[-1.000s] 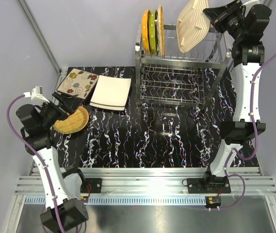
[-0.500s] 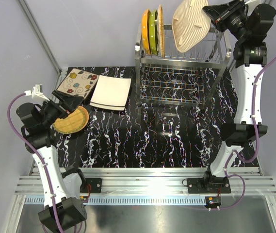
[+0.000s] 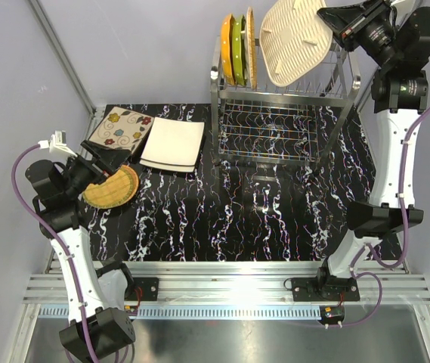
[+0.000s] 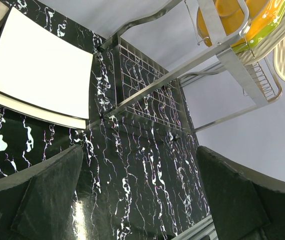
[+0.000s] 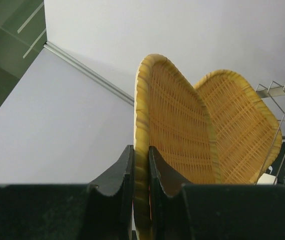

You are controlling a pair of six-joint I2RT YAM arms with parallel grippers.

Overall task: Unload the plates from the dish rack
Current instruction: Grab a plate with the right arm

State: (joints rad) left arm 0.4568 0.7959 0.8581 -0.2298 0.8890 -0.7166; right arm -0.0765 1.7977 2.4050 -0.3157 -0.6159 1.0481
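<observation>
right claw (image 5: 141, 165) pinching the rim of wicker plate (image 5: 175, 120), tilted above dish rack (image 3: 283, 98) top tier. left claw (image 4: 139, 160) spread wide over desk (image 3: 222, 212), covering part of round wicker plate (image 3: 116, 189). racked plates (image 3: 237, 45) edge-on, patterns unreadable.

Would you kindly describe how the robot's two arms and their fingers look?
Both arms have white tubular links between black joint housings: left arm, right arm. A purple cable loops along each. The fingers are broad, matte black and blocky.
</observation>
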